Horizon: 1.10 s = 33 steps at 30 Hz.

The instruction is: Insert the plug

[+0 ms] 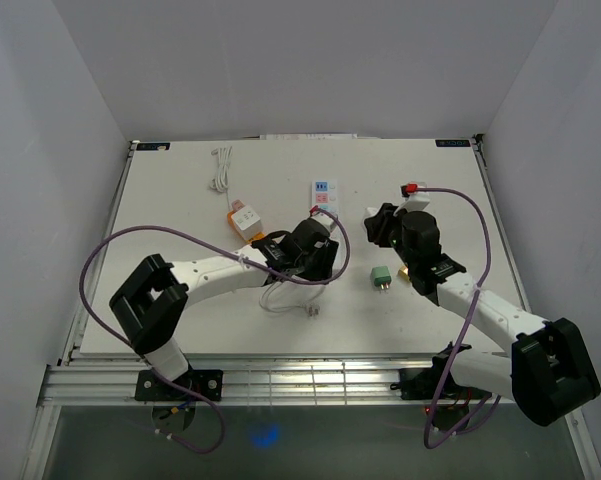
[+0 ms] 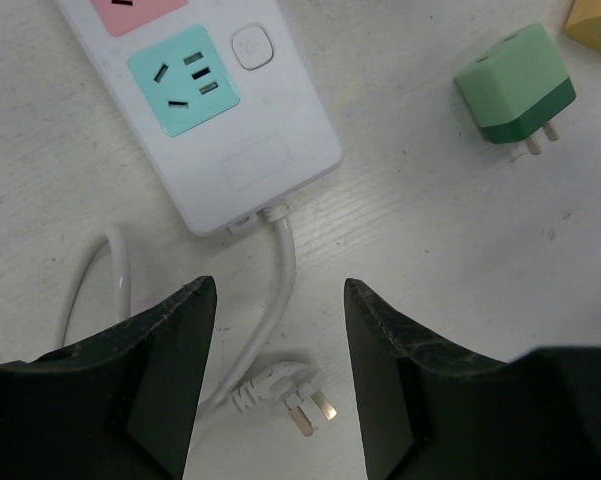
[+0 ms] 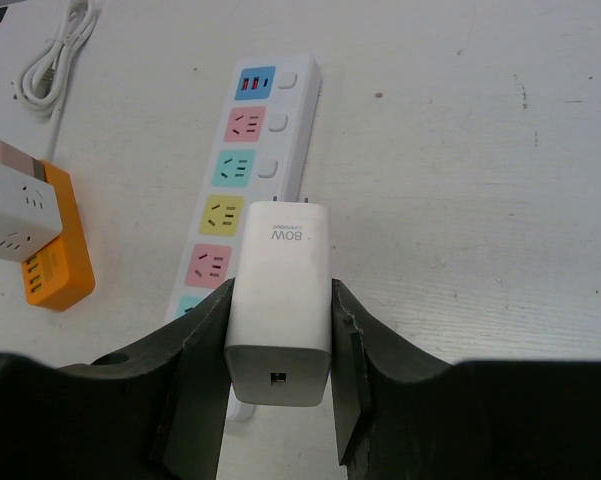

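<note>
Plug (image 3: 285,250), a white charger block printed "80W", sits clamped between the jaws of the right gripper (image 3: 280,295). Its prongs point far, over the near part of a white power strip (image 3: 260,145) with coloured sockets.

In the left wrist view, the left gripper (image 2: 278,290) holds its jaws apart above the strip's cord (image 2: 285,250). A green adapter (image 2: 515,85) lies off to the right.

From above, a white table (image 1: 180,200) stands between plain pale walls (image 1: 280,60).

The green plug (image 1: 381,278) lies between the two grippers, right of the left gripper (image 1: 318,232) and just beneath the right gripper (image 1: 379,222) — the power strip (image 1: 323,192) stretches ahead of the left one.
</note>
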{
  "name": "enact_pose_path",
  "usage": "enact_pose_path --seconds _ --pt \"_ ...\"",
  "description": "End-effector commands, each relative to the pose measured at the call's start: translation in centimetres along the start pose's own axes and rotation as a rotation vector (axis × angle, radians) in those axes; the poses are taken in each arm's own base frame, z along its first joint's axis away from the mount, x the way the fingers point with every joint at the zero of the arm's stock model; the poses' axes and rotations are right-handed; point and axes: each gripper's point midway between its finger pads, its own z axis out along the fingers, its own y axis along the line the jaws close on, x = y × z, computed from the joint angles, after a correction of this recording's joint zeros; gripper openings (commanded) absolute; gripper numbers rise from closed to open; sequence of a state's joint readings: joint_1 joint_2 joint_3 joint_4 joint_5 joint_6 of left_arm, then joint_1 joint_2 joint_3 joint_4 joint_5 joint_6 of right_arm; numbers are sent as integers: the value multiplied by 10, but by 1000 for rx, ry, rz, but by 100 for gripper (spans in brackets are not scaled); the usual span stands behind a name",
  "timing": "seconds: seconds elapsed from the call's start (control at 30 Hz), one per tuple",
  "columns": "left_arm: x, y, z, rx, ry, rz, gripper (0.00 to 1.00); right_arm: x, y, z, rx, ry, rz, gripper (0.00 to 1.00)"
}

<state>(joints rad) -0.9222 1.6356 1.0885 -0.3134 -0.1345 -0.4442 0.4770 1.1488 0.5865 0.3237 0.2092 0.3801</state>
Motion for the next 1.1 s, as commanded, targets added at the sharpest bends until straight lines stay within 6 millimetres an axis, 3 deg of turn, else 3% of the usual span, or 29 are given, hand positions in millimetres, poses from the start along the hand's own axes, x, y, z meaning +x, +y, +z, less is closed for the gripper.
enact_pose_path --seconds 0.0,0.33,0.47,0.7,0.93,1.0,1.07 --pt "-8 -9 5 24 -3 26 65 -33 7 -3 -33 -113 0 8" --pt "16 -12 27 37 80 16 64 -36 4 -5 -31 -120 4 8" --pt "20 -17 27 61 81 32 59 -36 2 -5 -28 -119 4 8" --pt "40 -13 33 57 130 35 41 -36 3 -2 -38 -111 -3 8" --pt "50 -15 35 83 134 17 40 -40 13 4 -76 -77 -26 8" --pt "57 -13 39 73 152 29 29 -39 15 4 -83 -72 -28 8" --pt "60 -9 40 50 165 35 7 -38 15 4 -83 -65 -33 8"
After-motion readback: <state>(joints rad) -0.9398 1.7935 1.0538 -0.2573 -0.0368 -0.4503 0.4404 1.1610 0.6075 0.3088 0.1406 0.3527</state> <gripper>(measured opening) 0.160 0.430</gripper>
